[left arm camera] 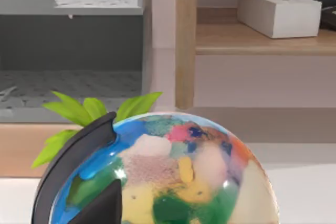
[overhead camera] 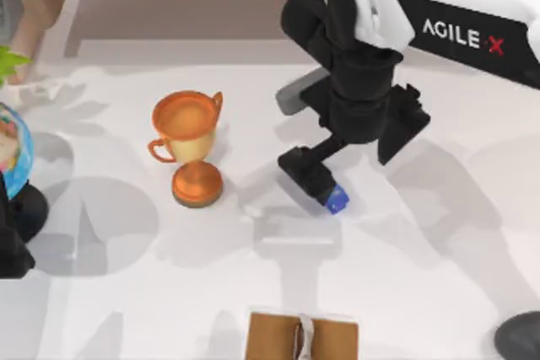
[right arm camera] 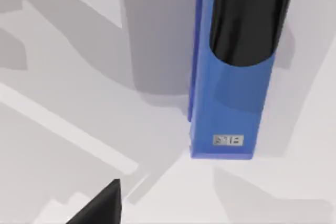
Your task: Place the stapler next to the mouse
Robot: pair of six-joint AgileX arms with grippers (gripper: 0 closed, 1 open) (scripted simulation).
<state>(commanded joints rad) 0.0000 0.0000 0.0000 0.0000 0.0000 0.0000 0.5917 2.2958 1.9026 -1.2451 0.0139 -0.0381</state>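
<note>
The right end effector (overhead camera: 325, 176) hangs low over the middle of the white surface (overhead camera: 405, 276), right above the stapler (overhead camera: 319, 181). From above, the black wrist hides its fingers and most of the stapler, leaving a black stretch and a blue tip toward the near right. The right wrist view fills in the rest: the stapler (right arm camera: 231, 72) is a long blue body with a glossy black top arm and a small silver label near its end, lying on the surface. One black fingertip (right arm camera: 100, 208) sits apart from it. How wide the end effector stands, and whether it has hold of anything, I cannot tell.

At the near right corner, a dark grey rounded shape, the mouse (overhead camera: 295, 92), peeks out, clear of the arm.

To the left stands a shiny orange trophy cup (overhead camera: 190, 145) with two handles and a round foot. A brown book (overhead camera: 302, 336) lies at the near edge.

The left end effector (overhead camera: 13, 246) is parked at the left edge beside a globe (overhead camera: 13, 153). The left wrist view shows that globe (left arm camera: 178, 182) as a smooth, many-coloured ball in a black arc, with green leaves (left arm camera: 84, 111) and a wooden shelf (left arm camera: 262, 38) carrying a white tissue box (left arm camera: 278, 11) behind.
</note>
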